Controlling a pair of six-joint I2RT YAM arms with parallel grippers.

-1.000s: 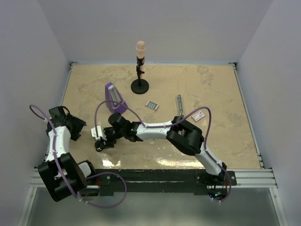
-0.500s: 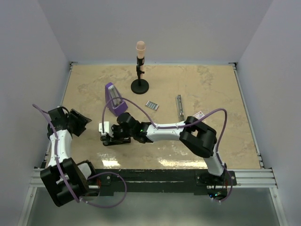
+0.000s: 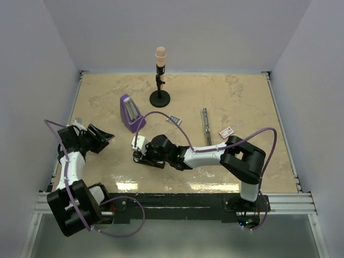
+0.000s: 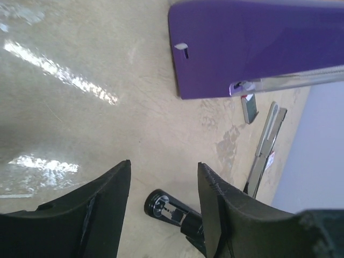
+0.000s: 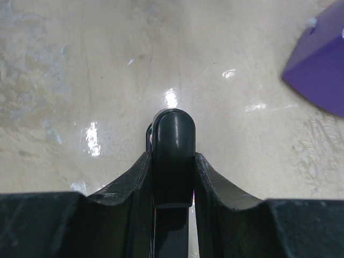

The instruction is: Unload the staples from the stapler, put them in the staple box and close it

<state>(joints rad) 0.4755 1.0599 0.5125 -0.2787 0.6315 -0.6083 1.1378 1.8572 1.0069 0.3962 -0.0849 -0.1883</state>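
Two arms from above: my left gripper (image 3: 102,138) stands wide with nothing in it, and the staples (image 3: 173,120) and stapler (image 3: 205,120) lie apart, well clear of both it and the right gripper (image 3: 137,156), the purple wedge (image 3: 130,114) nearer the left fingers. Left wrist: ahead between my spread fingers (image 4: 105,209) sits the black bar in the right gripper, then wedge, staples and stapler, with open tabletop (image 4: 80,107) leftward. Right wrist: fingers (image 5: 207,180) pinch a black round-tipped bar (image 5: 172,134); open tabletop ahead, wedge far right.

Robot lab cell: plain walls (image 3: 177,32) boxing a tabletop (image 3: 242,97).
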